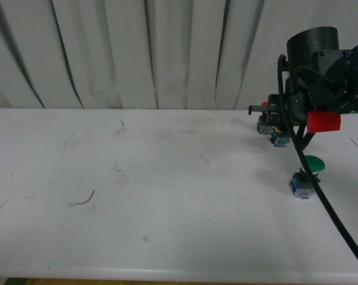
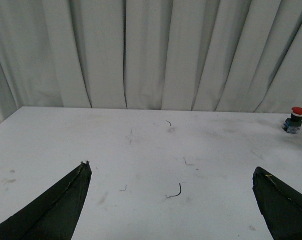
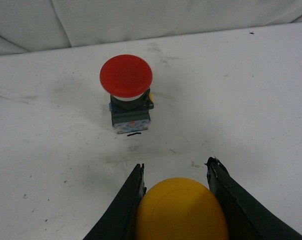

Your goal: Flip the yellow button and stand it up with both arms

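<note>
Gripping the yellow button (image 3: 182, 212) below its smooth domed cap, the right pincer (image 3: 176, 164) holds it close before the red button (image 3: 126, 76) on the surface (image 3: 256, 100). It is probably light, rigid and slick, so the boxy base should give a surer hold. The left pincer (image 2: 172, 167) gapes wide, empty.

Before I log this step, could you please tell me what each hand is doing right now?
Left hand: open, empty.
Right hand: closed on the yellow button.
</note>
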